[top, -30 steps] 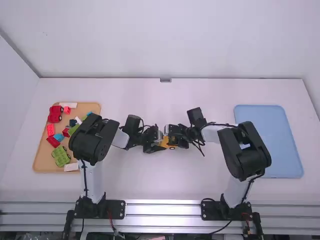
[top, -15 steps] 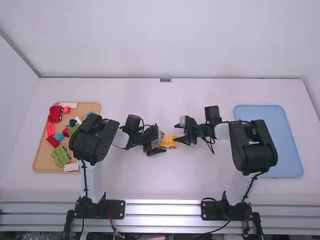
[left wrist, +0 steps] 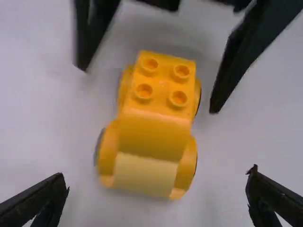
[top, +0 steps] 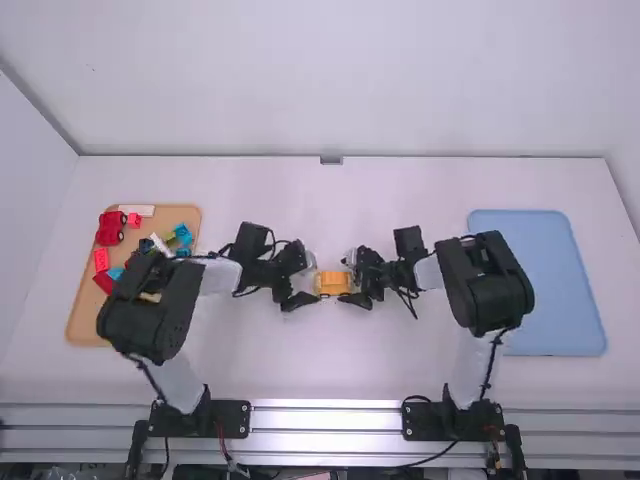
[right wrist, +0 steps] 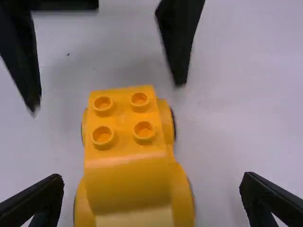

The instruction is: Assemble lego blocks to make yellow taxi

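Just below middle of high view, yellow toy car (top: 333, 284) sits on white table (top: 300, 370), between left gripper (top: 313, 281) at its left and right gripper (top: 349, 279) at its right. Both grippers spread wide, gripping nothing. Car bright yellow: four round studs (left wrist: 162, 80) in square on top, smooth slope (left wrist: 151, 137), paler panel (left wrist: 146, 174) at one end.
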Robot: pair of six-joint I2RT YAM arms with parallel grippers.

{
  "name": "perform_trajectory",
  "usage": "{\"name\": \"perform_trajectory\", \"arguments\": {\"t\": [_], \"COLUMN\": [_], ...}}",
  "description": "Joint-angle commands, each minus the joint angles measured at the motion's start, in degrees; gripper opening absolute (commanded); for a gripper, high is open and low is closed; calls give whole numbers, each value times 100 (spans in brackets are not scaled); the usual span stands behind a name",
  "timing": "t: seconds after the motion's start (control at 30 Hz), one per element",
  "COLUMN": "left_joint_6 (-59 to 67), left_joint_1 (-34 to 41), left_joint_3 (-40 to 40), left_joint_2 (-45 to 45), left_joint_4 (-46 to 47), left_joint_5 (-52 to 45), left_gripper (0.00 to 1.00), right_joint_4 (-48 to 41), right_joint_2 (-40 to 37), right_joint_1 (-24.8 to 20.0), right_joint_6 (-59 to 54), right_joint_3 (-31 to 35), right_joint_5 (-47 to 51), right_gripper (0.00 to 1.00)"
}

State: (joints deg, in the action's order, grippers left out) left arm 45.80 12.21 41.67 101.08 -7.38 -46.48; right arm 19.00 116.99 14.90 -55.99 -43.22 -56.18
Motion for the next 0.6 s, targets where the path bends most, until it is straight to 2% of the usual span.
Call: {"name": "perform_trajectory", "arguments": {"t": [0.0, 0.07, 0.13, 0.27, 0.3, 0.43, 0.5, 0.57], "left_joint_6": [-118, -566, -911, -1613, -1731, -1733, -1729, -1727], "left_joint_1": [-356, -697, -822, -994, -1001, -994, -994, -999], "left_joint_3": [4, 4, 4, 4, 4, 4, 4, 4], "left_joint_2": [-758, -1377, -1596, -2022, -2133, -2361, -2378, -2385], "left_joint_4": [267, 535, 562, 568, 588, 702, 669, 590], "left_joint_5": [9, 59, 203, 885, 1132, 1464, 1462, 1464], "left_gripper": [99, 99, 99, 99, 99, 99, 99, 99], "right_joint_4": [-35, -35, -33, -306, -507, -1078, -1397, -2118], "right_joint_2": [79, 79, 79, 79, 79, 70, 52, -63], "right_joint_1": [164, 369, 501, 798, 887, 953, 920, 798], "right_joint_6": [116, 184, 367, 481, 385, 262, 262, 223], "right_joint_3": [-151, -260, -321, -485, -568, -863, -1040, -1364], "right_joint_5": [-17, 334, 734, 1528, 1703, 2083, 2234, 2590], "right_gripper": [99, 99, 99, 77, 69, 50, 47, 43]}}
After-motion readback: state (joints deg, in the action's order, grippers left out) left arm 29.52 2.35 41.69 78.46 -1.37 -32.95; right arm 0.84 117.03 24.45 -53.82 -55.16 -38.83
